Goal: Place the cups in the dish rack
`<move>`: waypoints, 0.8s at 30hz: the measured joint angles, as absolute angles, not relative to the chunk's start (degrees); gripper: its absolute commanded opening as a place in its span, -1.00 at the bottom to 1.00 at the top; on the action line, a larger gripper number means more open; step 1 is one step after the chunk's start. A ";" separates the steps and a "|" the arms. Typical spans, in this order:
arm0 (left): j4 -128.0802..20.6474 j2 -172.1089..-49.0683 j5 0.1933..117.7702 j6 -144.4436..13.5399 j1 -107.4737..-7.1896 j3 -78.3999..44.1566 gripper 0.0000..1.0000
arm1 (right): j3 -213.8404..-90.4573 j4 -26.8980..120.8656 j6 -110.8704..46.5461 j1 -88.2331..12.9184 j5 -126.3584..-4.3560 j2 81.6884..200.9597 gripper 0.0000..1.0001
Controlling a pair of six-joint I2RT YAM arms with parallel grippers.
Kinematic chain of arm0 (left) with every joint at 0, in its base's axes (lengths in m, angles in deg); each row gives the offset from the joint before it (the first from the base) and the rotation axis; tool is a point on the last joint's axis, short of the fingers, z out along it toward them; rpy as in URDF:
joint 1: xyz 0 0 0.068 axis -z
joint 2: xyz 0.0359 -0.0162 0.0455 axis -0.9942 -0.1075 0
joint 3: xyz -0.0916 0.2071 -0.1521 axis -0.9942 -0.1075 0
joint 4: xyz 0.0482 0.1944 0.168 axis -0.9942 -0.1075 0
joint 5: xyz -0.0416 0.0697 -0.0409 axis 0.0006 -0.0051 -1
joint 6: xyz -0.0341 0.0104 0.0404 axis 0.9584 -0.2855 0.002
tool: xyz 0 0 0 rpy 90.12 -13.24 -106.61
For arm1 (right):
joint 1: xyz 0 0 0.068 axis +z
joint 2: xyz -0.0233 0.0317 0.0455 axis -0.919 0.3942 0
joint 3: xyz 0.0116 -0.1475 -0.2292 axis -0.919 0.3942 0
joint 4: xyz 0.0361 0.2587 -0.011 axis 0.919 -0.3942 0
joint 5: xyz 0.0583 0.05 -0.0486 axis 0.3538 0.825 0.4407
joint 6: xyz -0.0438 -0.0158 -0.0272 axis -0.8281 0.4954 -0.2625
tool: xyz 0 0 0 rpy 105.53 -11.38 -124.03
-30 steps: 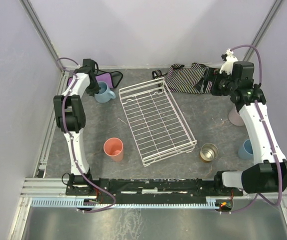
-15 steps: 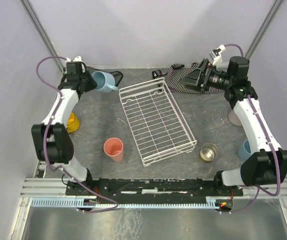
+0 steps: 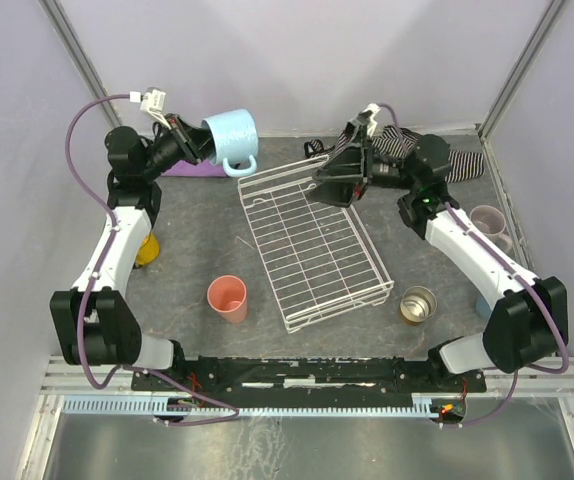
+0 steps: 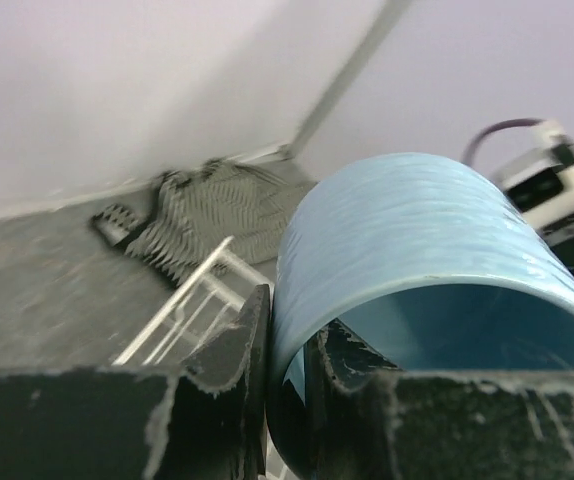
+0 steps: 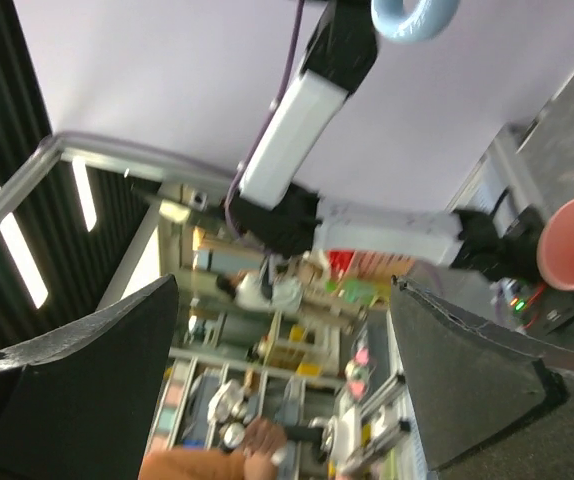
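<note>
My left gripper (image 3: 199,143) is shut on the rim wall of the light blue mug (image 3: 230,135) and holds it tilted in the air at the back left. In the left wrist view one finger (image 4: 232,345) is outside the mug (image 4: 417,230) and the other is inside. The white wire dish rack (image 3: 312,245) lies mid-table with nothing in it. My right gripper (image 3: 329,188) is open and empty above the rack's far edge, and its jaws stand wide apart in its wrist view (image 5: 277,390). The salmon tumbler (image 3: 229,298), metal cup (image 3: 418,303) and pink mug (image 3: 489,222) stand on the table.
The yellow mug (image 3: 148,247) shows partly behind my left arm. A striped cloth (image 3: 407,142) lies at the back right and a purple cloth (image 3: 192,169) at the back left. The salmon tumbler (image 5: 572,240) also shows in the right wrist view. Side walls enclose the table.
My left gripper has lifted the light blue mug off the table and carried it up and rightward. My right arm has swung left from the back right corner to the rack's far edge.
</note>
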State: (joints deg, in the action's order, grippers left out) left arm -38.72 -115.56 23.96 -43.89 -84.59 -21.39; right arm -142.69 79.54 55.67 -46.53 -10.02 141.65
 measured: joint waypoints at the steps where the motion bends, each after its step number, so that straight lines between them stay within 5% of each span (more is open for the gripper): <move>1: -35.88 -115.56 21.73 -41.87 -84.56 -21.59 -0.94 | -142.95 79.72 56.42 -45.16 -9.69 141.67 0.88; 10: -15.51 -113.16 11.41 -25.92 -82.38 -23.49 -0.94 | -150.47 57.54 37.64 -37.88 -8.12 141.30 0.80; 24: -27.88 -95.37 28.33 -40.28 -72.30 -30.33 -0.94 | -146.36 68.09 40.81 -33.27 -20.95 143.86 0.57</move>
